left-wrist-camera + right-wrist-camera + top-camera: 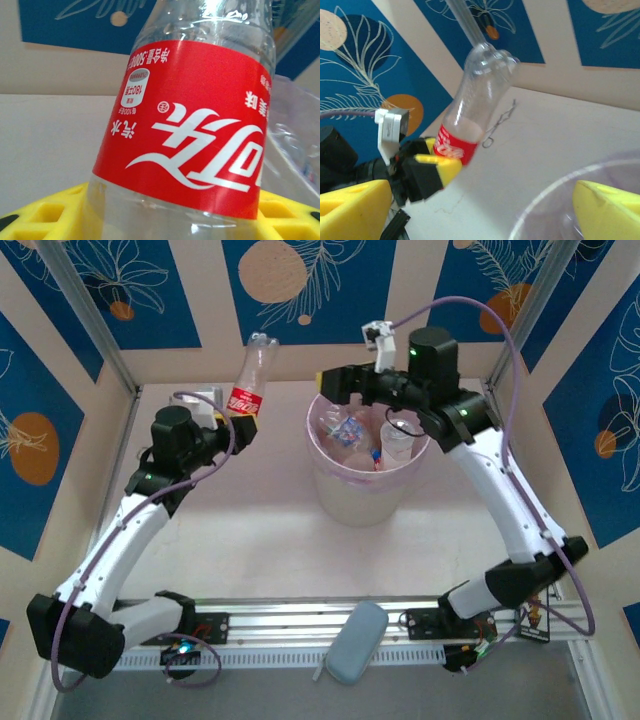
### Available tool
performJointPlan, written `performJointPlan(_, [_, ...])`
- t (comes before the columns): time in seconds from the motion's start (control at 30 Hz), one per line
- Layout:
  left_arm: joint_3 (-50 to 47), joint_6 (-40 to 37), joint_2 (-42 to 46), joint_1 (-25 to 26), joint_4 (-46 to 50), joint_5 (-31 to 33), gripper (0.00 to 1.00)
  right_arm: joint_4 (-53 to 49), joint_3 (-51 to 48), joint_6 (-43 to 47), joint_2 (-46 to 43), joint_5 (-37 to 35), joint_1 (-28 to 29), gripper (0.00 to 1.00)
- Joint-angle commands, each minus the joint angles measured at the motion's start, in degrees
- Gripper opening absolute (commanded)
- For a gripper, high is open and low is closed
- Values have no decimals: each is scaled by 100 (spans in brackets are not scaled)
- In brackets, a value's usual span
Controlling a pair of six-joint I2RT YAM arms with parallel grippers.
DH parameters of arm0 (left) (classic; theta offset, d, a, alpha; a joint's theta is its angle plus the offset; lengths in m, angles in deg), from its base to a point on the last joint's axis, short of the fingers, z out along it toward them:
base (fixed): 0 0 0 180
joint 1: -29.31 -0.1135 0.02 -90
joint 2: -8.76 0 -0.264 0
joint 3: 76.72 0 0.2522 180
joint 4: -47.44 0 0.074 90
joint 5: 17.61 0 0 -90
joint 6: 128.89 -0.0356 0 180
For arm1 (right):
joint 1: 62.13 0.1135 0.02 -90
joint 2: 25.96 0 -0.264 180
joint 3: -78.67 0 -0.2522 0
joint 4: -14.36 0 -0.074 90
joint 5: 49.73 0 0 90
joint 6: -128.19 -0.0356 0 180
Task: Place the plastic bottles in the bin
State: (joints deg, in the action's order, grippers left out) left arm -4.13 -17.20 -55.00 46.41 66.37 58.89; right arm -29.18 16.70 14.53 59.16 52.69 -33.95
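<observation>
A: Overhead view: bright, even, diffuse light; only a faint soft shadow at the base of the bin (pixel 360 495). Mild overall softness.
B: Left wrist view: bottle (pixel 192 150) label crisp, white glints on the clear plastic above it; wall behind blurred.
A: Right wrist view: yellow fingers (pixel 607 212) at the bottom edge out of focus, bottle's upper end hazy.

Left gripper (pixel 236 416) clasping clear red-labelled plastic bottle (pixel 251 375) far left, right gripper (pixel 326 381) at far rim of translucent pinkish round bin (pixel 362 496), crumpled bottles (pixel 350 430) inside

Robot test booth: blue leaf-print wall panels (pixel 100 290), aluminium frame posts (pixel 88 315), pale table (pixel 250 540), mounting rail (pixel 330 620).
</observation>
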Motion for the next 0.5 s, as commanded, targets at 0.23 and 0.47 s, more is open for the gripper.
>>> performJointPlan(0.23, [-462,787,277,182,-1059,-1234,24,283,1236,-297,1234,539,170,98])
performJointPlan(0.47, [-434,780,221,385,-1281,-1474,21,62,2091,-545,2001,796,218,98])
